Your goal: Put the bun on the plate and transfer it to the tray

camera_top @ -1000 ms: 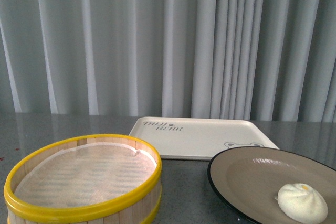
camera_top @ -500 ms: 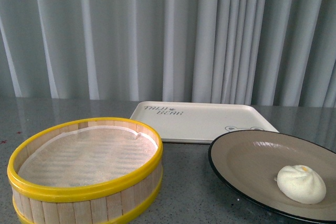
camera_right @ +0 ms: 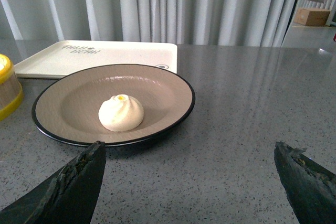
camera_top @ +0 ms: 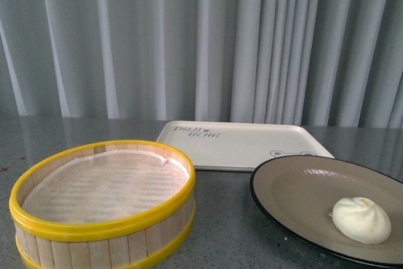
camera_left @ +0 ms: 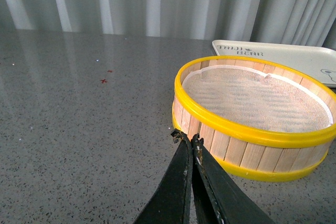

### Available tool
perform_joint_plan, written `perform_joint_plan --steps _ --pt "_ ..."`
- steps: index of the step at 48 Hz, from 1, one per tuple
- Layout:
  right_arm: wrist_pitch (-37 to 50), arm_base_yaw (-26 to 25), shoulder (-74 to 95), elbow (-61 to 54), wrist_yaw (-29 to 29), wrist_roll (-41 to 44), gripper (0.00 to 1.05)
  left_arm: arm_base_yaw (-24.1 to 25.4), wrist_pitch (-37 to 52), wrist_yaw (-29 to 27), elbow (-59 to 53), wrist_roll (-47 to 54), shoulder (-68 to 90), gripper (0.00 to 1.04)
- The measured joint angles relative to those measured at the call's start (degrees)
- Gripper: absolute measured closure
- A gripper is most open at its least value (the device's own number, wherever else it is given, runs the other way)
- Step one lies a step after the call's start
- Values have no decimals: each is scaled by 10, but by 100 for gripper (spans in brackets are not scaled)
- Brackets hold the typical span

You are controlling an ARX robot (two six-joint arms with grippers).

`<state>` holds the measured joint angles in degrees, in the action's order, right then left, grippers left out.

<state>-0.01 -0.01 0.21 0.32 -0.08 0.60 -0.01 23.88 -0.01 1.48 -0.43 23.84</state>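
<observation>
- Bun (camera_top: pixel 361 220) lies on the plate (camera_top: pixel 295 194). It sits upright with its twisted top up and a yellowish spot at the peak.
- Front view: the bun is in the near right part of the brown inside, clear of the black rim. Right wrist view: bun (camera_right: pixel 121 113) is close to the middle of the plate (camera_right: pixel 68 109).
- The plate rests flat on the grey speckled table (camera_top: pixel 230 234), on the robot's right.
- Tray (camera_top: pixel 245 150) lies flat on the table just behind the plate, with its lettering at the far left corner and the bear drawing at the near right. The plate's far rim comes close to the tray's near edge; cannot tell whether they touch.
- Steamer basket (camera_top: pixel 104 247), with wooden slats and yellow bands, stands on the left, apart from the plate. A white liner (camera_top: pixel 104 193) is inside it.
- Left gripper (camera_left: pixel 187 138): the fingers are pressed together with nothing between them. The tips are low over the table, just beside the basket (camera_left: pixel 252 153) wall; contact unclear.
- Right gripper (camera_right: pixel 189 145): the fingers are spread wide and hold nothing. They sit on the near side of the plate, with the bun beyond them.
- Neither arm shows in the front view.
- Pale grey curtain (camera_top: pixel 189 42) hangs behind the table.
</observation>
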Motion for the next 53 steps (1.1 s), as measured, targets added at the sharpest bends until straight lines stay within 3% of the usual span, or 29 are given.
perform_joint_plan --steps 33,40,53 --pt "0 0 0 0 0 0 9 0 -136 0 0 0 -138 101" --pt "0 0 0 0 0 0 9 0 -234 0 0 0 -220 101" --pt "0 0 0 0 0 0 9 0 -238 0 0 0 -236 101"
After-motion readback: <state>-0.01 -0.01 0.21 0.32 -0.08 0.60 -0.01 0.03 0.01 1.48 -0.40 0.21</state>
